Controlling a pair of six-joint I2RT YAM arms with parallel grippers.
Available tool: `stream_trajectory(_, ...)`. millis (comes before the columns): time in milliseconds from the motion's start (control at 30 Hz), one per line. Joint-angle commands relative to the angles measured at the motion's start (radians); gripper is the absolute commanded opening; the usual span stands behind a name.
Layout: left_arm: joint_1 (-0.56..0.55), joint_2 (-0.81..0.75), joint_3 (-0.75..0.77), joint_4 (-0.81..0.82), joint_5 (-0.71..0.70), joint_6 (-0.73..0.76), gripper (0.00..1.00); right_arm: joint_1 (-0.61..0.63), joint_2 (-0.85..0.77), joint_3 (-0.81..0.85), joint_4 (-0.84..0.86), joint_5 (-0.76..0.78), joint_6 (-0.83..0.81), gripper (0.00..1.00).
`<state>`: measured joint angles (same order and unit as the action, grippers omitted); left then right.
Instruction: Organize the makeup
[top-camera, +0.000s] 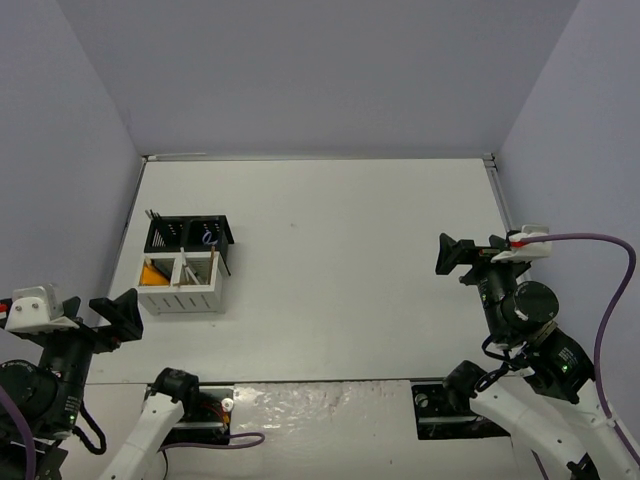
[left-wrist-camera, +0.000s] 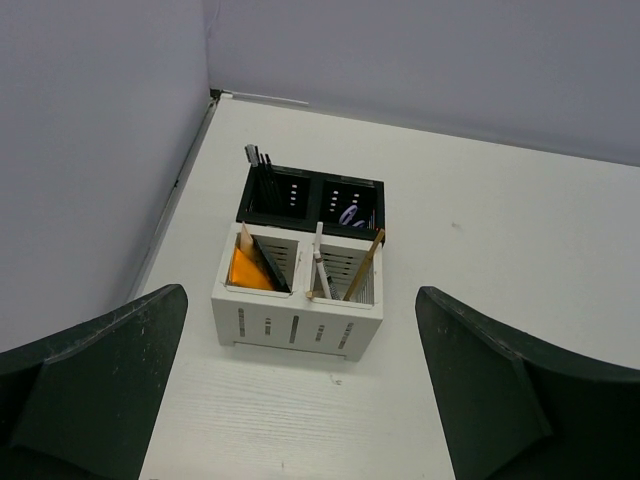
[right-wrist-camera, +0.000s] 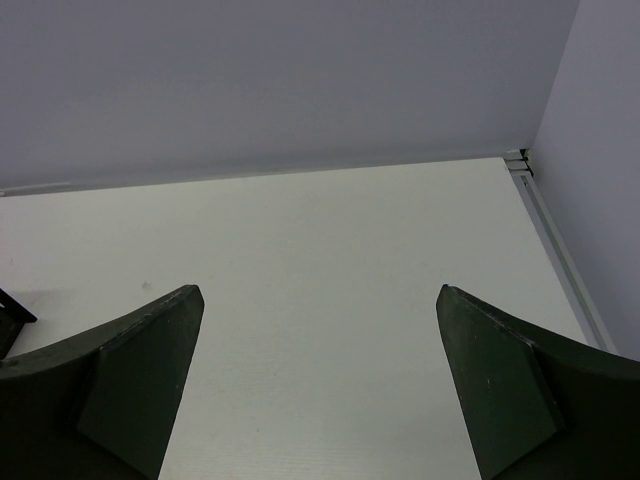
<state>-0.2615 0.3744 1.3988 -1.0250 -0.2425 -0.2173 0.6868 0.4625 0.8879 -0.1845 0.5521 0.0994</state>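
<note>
Left gripper (top-camera: 100, 312) gapes wide, holding nothing; the slotted organizer (left-wrist-camera: 298, 322) with a flat orange piece (left-wrist-camera: 248, 270) sits just ahead. Right gripper (right-wrist-camera: 320, 300) equally wide, empty.

We seem to be in a robotics lab: a white table (top-camera: 340, 260) boxed by plain lilac-grey walls (top-camera: 320, 70), a left arm (top-camera: 50, 375) and right arm (top-camera: 535, 320) bolted at its edge.

The table (left-wrist-camera: 520, 240) is matt white with faint grain. The organizer (left-wrist-camera: 300, 305) looks like smooth plastic. The tan stick (left-wrist-camera: 362, 266) seems wooden. The 2 left fingers (left-wrist-camera: 100, 380) are matt, speckled dark plastic.
</note>
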Motion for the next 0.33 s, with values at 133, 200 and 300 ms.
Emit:
stream_trajectory(133,-0.01,0.025,-0.037,0.049,-0.032,-0.031,0.97,-0.004,0.0,0.022,0.054,0.03,-0.024,1.0)
stream_trajectory(200,-0.01,0.021,-0.048,0.052,-0.034,-0.032,0.97,-0.005,-0.001,0.02,0.054,0.025,-0.026,1.0)
stream_trajectory(300,-0.01,0.018,-0.057,0.054,-0.037,-0.03,0.97,-0.004,0.0,0.021,0.054,0.025,-0.028,1.0)
